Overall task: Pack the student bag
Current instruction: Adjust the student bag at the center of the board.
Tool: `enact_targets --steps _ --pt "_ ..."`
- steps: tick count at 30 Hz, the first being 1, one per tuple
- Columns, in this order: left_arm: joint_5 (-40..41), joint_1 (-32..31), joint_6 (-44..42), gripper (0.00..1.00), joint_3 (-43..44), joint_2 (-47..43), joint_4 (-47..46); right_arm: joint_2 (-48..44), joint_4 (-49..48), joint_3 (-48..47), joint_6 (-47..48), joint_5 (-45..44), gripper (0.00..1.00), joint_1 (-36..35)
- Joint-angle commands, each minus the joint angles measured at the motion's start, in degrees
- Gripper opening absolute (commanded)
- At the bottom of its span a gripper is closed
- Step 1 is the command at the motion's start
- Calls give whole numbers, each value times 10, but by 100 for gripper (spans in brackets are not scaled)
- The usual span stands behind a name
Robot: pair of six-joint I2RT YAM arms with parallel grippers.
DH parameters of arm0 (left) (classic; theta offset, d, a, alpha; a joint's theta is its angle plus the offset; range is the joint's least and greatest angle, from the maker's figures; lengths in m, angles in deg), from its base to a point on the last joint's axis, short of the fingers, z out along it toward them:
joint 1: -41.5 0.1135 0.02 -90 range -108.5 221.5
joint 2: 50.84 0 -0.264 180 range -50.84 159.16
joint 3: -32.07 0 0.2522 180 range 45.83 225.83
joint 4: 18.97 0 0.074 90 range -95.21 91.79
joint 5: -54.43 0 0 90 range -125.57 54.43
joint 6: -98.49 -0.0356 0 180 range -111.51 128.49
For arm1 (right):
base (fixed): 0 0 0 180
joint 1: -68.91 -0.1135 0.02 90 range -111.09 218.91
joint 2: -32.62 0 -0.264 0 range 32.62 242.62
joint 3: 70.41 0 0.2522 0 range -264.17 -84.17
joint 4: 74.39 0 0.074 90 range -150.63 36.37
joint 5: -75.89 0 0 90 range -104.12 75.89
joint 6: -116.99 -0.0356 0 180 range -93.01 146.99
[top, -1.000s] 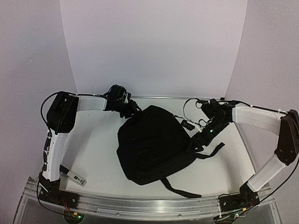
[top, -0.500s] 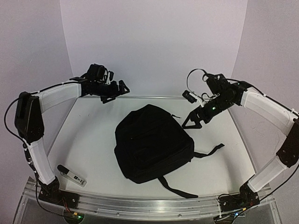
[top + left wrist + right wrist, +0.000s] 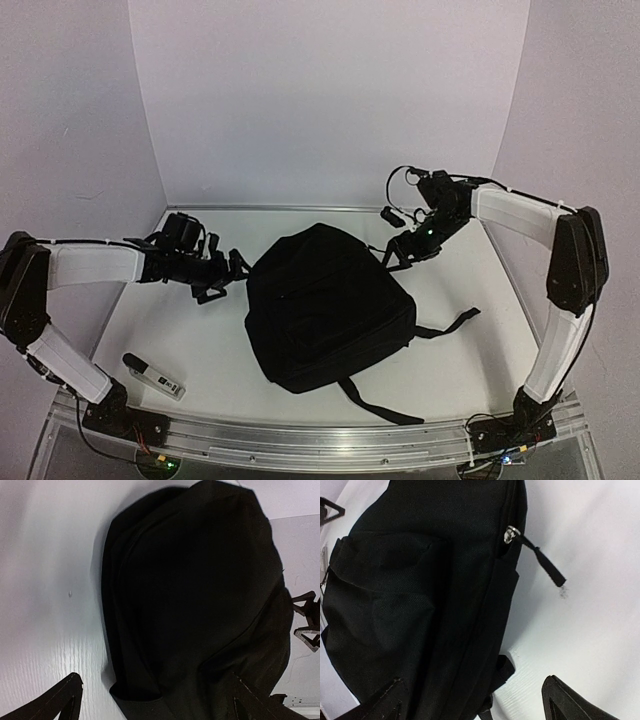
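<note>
White table (image 3: pixel 200 340), pale walls (image 3: pixel 330 100) on three sides. The student bag (image 3: pixel 325 305) lies flat near the middle of the table. Its long axis runs from the far edge toward the near edge with a slight lean, and its straps (image 3: pixel 450 325) trail off the near-right side.

Left tool (image 3: pixel 226 277): low over the table, just beside the bag's far-left flank. Jaws spread wide, grasping nothing. The bag lies to its right.

Right tool (image 3: pixel 398 256): at the bag's far-right corner, jaws likewise spread, nothing held. Contact with the fabric cannot be confirmed. The bag lies to its left. Its wrist view shows a metal zip slider (image 3: pixel 510 534) on the bag's edge, with the black pull tab (image 3: pixel 547 567) hanging out over the bare table.

A small white-and-black object (image 3: pixel 155 376) lies near the left arm's base, well apart from the bag. What it is cannot be made out.

Assessment: the bag appears closed and packing has not begun. The right arm is the nearer to the slider, so opening the zip would likely fall to it, with the left arm steadying the opposite flank.
</note>
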Motion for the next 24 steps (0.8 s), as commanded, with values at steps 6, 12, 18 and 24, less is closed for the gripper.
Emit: enact_targets --steps 6,12,18,24 --pt "-57 -45 63 91 5 82 -184 -11 -13 84 -27 120 83 -2" --pt "-88 -78 74 59 70 160 -223 -58 -16 160 -24 123 78 -4" --pt "-107 -88 98 38 90 196 -280 -123 -5 185 -20 94 77 -6" --pt "-95 -88 98 32 85 191 -281 -161 3 113 -17 -39 81 -15"
